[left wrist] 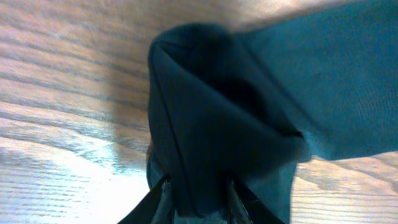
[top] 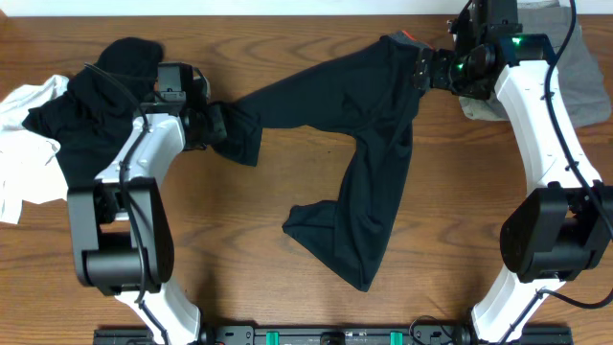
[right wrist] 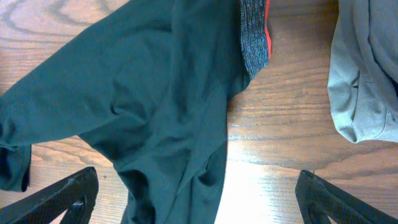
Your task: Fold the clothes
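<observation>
The long black trousers [top: 354, 134] lie spread across the middle of the table. Their grey-and-coral waistband [right wrist: 255, 37] is at the far right end. One leg reaches left, and my left gripper [top: 216, 126] is shut on its bunched end [left wrist: 205, 118], with cloth pinched between the fingers [left wrist: 160, 198]. The other leg [top: 335, 240] runs toward the front. My right gripper [top: 427, 69] hovers open over the waist area, fingers [right wrist: 62, 199] wide apart above the cloth. A black garment [top: 105, 81] and a white T-shirt [top: 24, 144] are piled at the far left.
Grey-khaki shorts [top: 586, 81] lie at the back right, beside the right arm; in the right wrist view the shorts [right wrist: 367, 74] sit just right of the waistband. Bare wood [top: 287, 307] shows along the front edge.
</observation>
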Tool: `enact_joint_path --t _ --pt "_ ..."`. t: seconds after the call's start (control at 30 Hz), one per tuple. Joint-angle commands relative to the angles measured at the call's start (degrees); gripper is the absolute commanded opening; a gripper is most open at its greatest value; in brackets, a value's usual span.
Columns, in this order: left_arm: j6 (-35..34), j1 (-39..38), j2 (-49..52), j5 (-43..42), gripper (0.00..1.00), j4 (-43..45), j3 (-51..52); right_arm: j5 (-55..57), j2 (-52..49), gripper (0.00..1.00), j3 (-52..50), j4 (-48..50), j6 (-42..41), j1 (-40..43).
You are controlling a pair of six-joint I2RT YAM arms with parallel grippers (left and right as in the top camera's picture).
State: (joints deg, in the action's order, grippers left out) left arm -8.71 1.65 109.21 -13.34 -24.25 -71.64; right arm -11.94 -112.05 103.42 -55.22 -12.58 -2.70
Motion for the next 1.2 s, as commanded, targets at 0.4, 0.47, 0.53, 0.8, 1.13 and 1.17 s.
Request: enact_joint_path --t 0.4,0.47,0.53,0.8,1.13,1.17 --pt "2.3 0.7 -2.7 5.3 0.06 3.7 -9.0 -0.3 -0.6 0.99 0.0 0.0 2.0 -0.4" --pt "4.3 0.7 -4.2 10.2 0.06 3.7 -11.6 -0.3 -0.6 0.99 0.0 0.0 2.0 -0.4" --pt "6.0 0.7 -5.4 15.5 0.06 3.7 -13.4 -0.3 -0.6 0.99 0.0 0.0 2.2 -0.4" --pt "7.6 3.7 -5.3 23.9 0.41 3.9 -15.2 0.1 -0.6 0.99 -0.1 0.2 2.4 -0.4" --pt "0.2 4.5 -8.8 13.3 0.98 -10.0 -15.3 0.1 -0.6 0.99 0.0 0.2 3.1 -0.3" --pt "0.2 4.4 -9.5 9.0 0.98 -12.5 -15.3 0.1 -0.6 0.99 -0.1 0.2 3.1 -0.3"
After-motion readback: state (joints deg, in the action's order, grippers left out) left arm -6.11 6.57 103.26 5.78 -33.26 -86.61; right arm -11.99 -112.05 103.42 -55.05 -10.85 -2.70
